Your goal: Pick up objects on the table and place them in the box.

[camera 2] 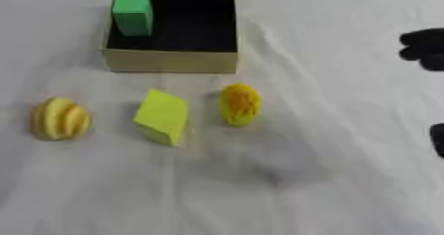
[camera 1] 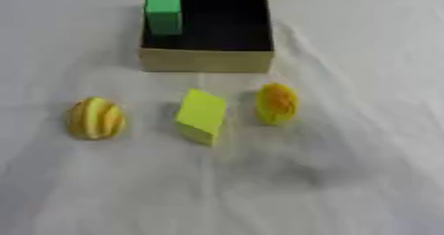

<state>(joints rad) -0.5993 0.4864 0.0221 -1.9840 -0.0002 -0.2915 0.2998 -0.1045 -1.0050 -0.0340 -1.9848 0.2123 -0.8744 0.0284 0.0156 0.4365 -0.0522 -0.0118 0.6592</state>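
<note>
Our right hand [camera 2: 425,48] shows at the table's [camera 1: 364,179] right edge; it is open, not clenched. A green block [camera 1: 163,11] stands in the box's [camera 1: 206,60] far-left corner.

Even, soft light; whole picture blurred; faint shadow on white cloth-covered table [camera 1: 364,179]; open cardboard box [camera 1: 206,60] interior dark

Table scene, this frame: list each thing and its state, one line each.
box: open, upright, holds the green block.
green block: inside the box, far left corner.
striped yellow object: on the table, untouched.
yellow-green block: on the table, flat on a face.
orange-yellow object: on the table, untouched.
right hand: at the right edge, touching nothing.
</note>
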